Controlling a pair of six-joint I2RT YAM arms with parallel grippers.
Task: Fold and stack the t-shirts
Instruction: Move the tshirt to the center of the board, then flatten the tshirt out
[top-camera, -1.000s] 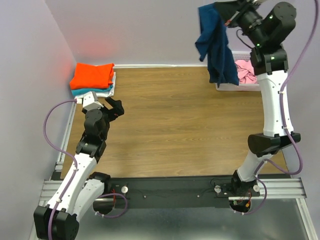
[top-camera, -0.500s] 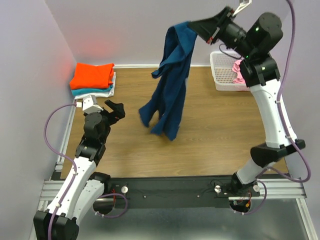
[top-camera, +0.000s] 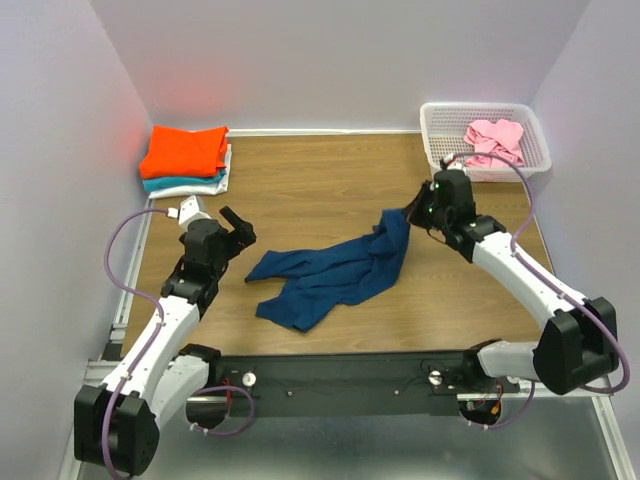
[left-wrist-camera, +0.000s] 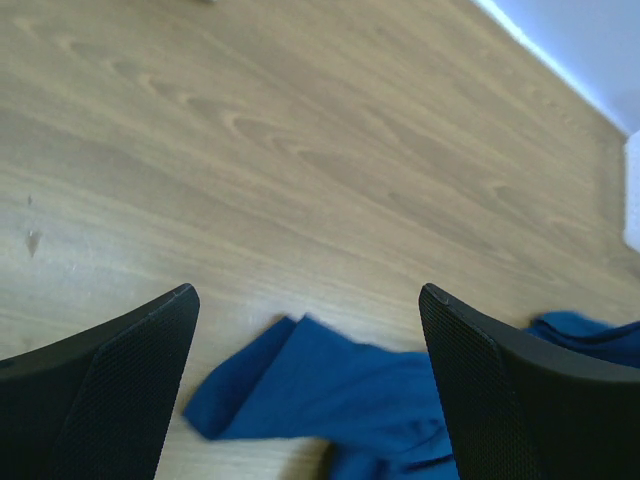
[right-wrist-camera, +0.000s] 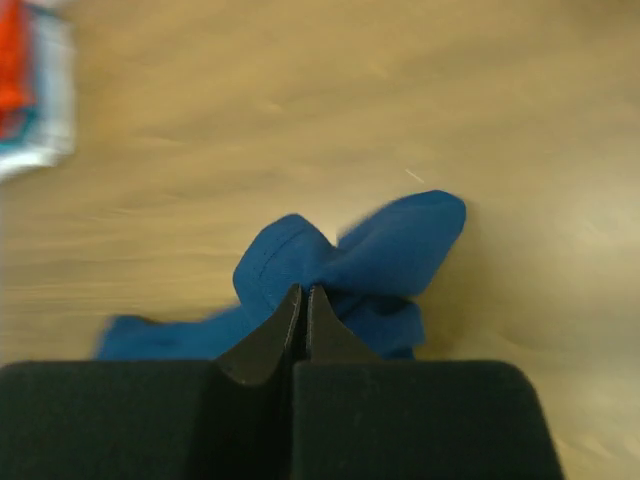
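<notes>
**Left arm** (top-camera: 160, 335): white link shells and black joint housings. A small white block (top-camera: 190, 210) sits at the end farthest from the base bar (top-camera: 340, 382).

**Right arm** (top-camera: 520, 278): same white-and-black build. A green indicator light (top-camera: 437, 186) shows on the black housing far from the base bar.

**Cabling:** a purple cable (top-camera: 112, 255) loops outboard of the left arm. A second purple cable runs along the right arm.

**Base bar:** black, carrying two silver round knobs (top-camera: 249, 379).

**Left gripper** (left-wrist-camera: 308, 292): broad matte-black fingers (left-wrist-camera: 120, 385) with a fine mesh texture.

**Right gripper** (right-wrist-camera: 303, 292): black fingers tapering to narrow tips.
</notes>
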